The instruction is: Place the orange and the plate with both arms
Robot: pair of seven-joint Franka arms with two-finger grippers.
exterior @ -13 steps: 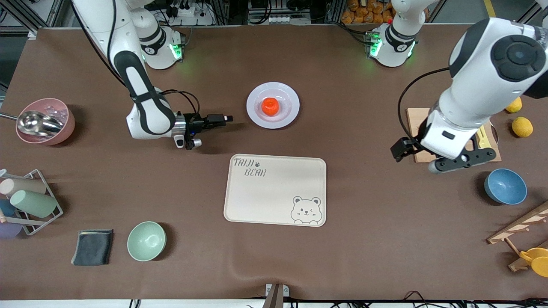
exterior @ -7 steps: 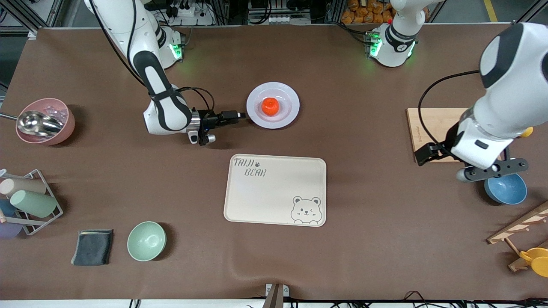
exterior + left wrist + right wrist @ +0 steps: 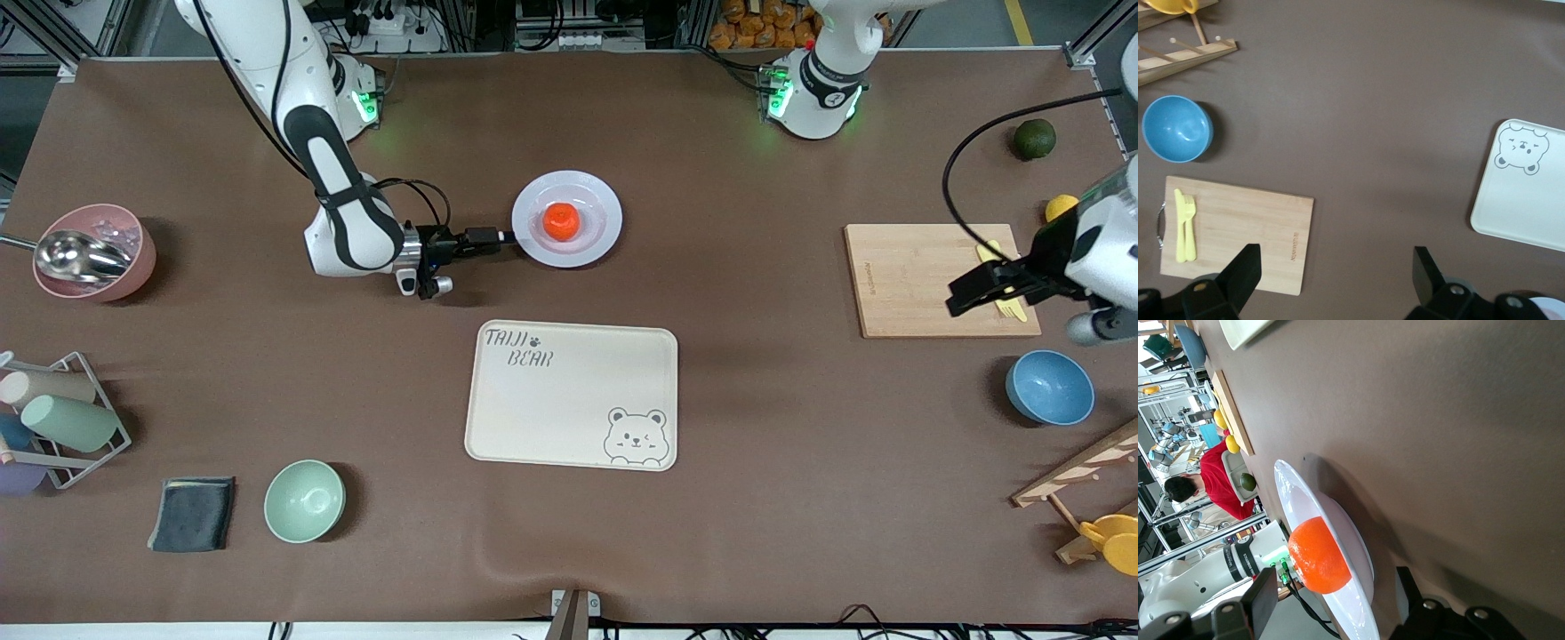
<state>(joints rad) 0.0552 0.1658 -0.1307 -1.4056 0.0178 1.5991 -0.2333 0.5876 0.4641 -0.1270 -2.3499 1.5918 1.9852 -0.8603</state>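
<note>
The right gripper point(image 3: 502, 236) lies low and level at the rim of the plate point(image 3: 600, 200), on the side toward the right arm's end of the table; its fingers point(image 3: 1261, 603) stand apart with the plate's edge between them — one above the rim, one below — but whether they press on it cannot be told. The orange point(image 3: 562, 220) sits in the plate's shallow well, and the plate rests on the brown table point(image 3: 756, 498) between the two arm bases, farther from the front camera than the cream tray point(image 3: 569, 418) with its bear drawing. The left gripper point(image 3: 978, 289) hangs wide open and empty over the wooden cutting board point(image 3: 907, 280) at the left arm's end of the table, holding nothing. On that board lie yellow plastic cutlery point(image 3: 1185, 223); a blue bowl point(image 3: 1049, 387) stands just nearer the front camera than the board, and a dark green fruit point(image 3: 1034, 139) and a lemon point(image 3: 1060, 207) lie farther from it. Toward the right arm's end — well apart from the plate — are a pink bowl point(image 3: 133, 267) holding a metal scoop point(image 3: 76, 253), a mint green bowl point(image 3: 304, 500), a dark folded cloth point(image 3: 194, 513) and a wire rack of cups point(image 3: 62, 418). Between plate and tray only bare table shows.
</note>
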